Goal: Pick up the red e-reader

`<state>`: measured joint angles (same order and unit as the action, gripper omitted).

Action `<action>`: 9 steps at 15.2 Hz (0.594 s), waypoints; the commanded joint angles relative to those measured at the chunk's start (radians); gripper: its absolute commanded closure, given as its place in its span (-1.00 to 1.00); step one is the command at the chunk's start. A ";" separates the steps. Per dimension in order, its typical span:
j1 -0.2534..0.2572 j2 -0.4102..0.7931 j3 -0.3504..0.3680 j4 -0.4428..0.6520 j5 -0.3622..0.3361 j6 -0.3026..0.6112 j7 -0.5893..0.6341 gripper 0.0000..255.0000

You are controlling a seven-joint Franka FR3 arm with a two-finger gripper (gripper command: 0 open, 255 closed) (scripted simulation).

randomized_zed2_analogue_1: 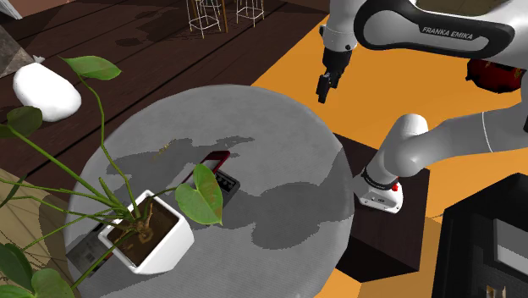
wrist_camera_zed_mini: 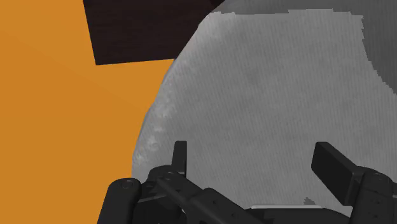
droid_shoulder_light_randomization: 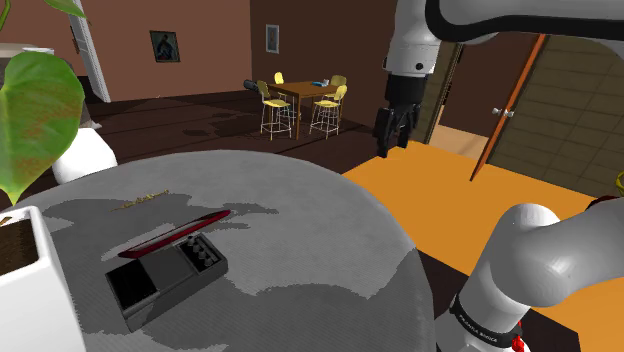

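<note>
The red e-reader [droid_shoulder_light_randomization: 180, 232] is a thin red slab lying near the middle of the round grey table [droid_shoulder_light_randomization: 300, 230], its edge resting against a dark box-shaped device [droid_shoulder_light_randomization: 165, 275]. In the second exterior view the e-reader [randomized_zed2_analogue_1: 216, 160] sits just beyond the plant's leaves. My gripper [droid_shoulder_light_randomization: 392, 142] hangs high over the table's far edge, well away from the e-reader and above the orange floor's border [randomized_zed2_analogue_1: 323, 88]. In the wrist view the gripper [wrist_camera_zed_mini: 254, 162] is open, its fingers [wrist_camera_zed_mini: 181, 156] standing apart over bare grey tabletop [wrist_camera_zed_mini: 273, 89] with nothing between them.
A white planter [randomized_zed2_analogue_1: 152, 241] with a long-stemmed leafy plant stands on the table near the e-reader, also at the shoulder view's left edge [droid_shoulder_light_randomization: 25, 275]. A small twig [droid_shoulder_light_randomization: 145, 201] lies further back. The robot's stand [randomized_zed2_analogue_1: 385, 237] adjoins the table. Orange floor [wrist_camera_zed_mini: 63, 127] borders it.
</note>
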<state>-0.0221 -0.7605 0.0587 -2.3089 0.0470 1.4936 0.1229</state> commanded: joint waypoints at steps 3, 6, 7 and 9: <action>-0.004 -0.055 0.022 -0.081 0.067 0.067 0.085 -1.00; -0.007 -0.128 0.067 -0.194 0.171 0.179 0.209 -1.00; -0.006 -0.149 0.085 -0.228 0.207 0.219 0.251 -1.00; -0.002 -0.184 0.128 -0.292 0.281 0.304 0.333 -1.00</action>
<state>-0.0244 -0.9307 0.1658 -2.5653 0.2883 1.7448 0.4121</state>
